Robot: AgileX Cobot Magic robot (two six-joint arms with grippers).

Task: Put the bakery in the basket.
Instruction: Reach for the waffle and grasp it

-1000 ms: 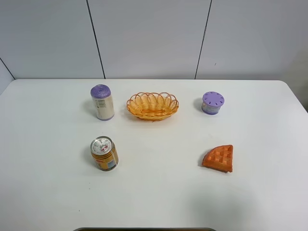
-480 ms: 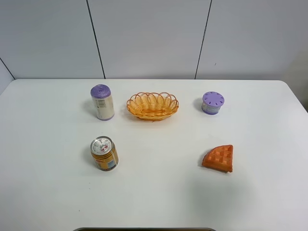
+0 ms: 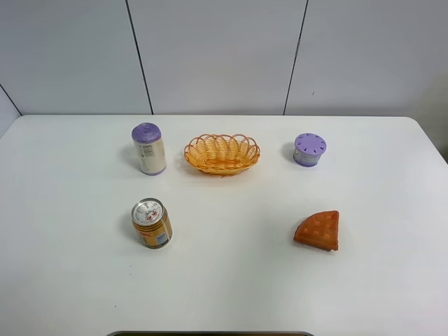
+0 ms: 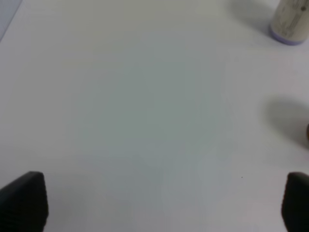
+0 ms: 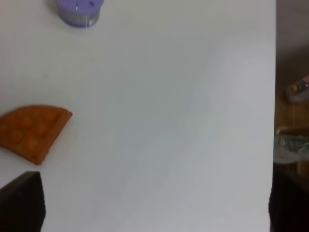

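Note:
The bakery, an orange-brown waffle wedge (image 3: 318, 231), lies flat on the white table at the front right; it also shows in the right wrist view (image 5: 33, 131). The woven yellow-orange basket (image 3: 221, 154) stands empty at the back middle. Neither arm shows in the exterior high view. My left gripper (image 4: 154, 205) is open, its dark fingertips (image 4: 24, 200) at the frame's lower corners over bare table. My right gripper (image 5: 154, 205) is open too, fingertips (image 5: 21, 200) wide apart, with the waffle just beyond one of them.
A tall white canister with a purple lid (image 3: 148, 148) stands left of the basket, its base in the left wrist view (image 4: 289, 21). An orange drink can (image 3: 152, 223) stands at the front left. A short purple-lidded tub (image 3: 309, 150) (image 5: 78, 11) stands right of the basket. The table's right edge (image 5: 275, 96) is close.

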